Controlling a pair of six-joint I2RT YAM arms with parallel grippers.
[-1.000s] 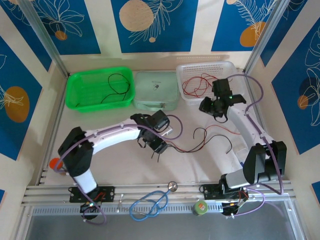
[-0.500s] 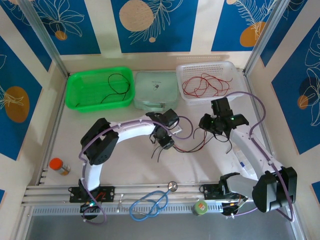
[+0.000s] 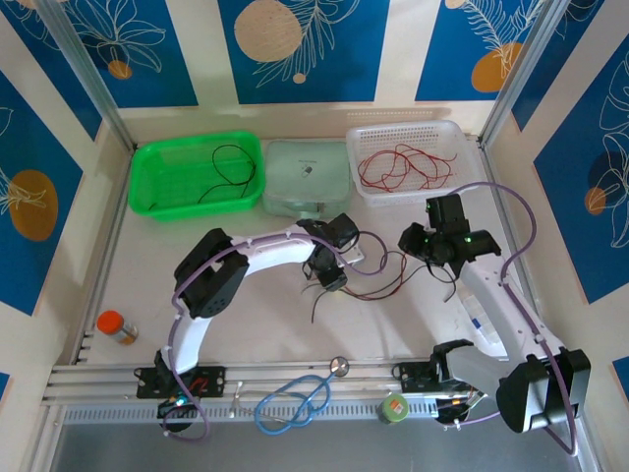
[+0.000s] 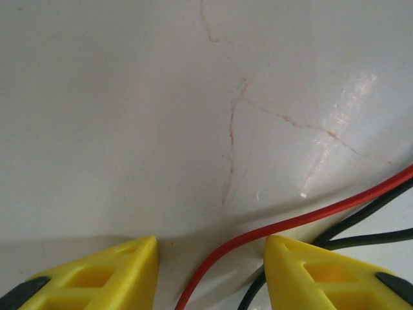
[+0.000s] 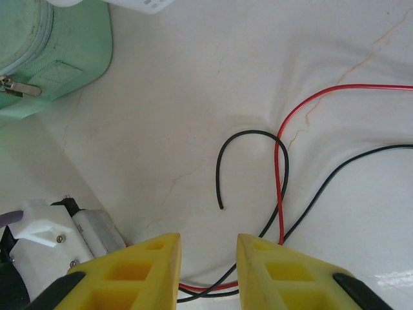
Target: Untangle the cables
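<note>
So the left gripper, half open, straddles the red cable. The right gripper, at its 3 o'clock and narrowly open, straddles the cables too. Nothing pinched, guessing it's a pull-apart setup.

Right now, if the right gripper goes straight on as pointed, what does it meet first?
Probably the black cable, whose loose end lies just ahead of the right gripper, or the table under it; depth is unclear.
</note>
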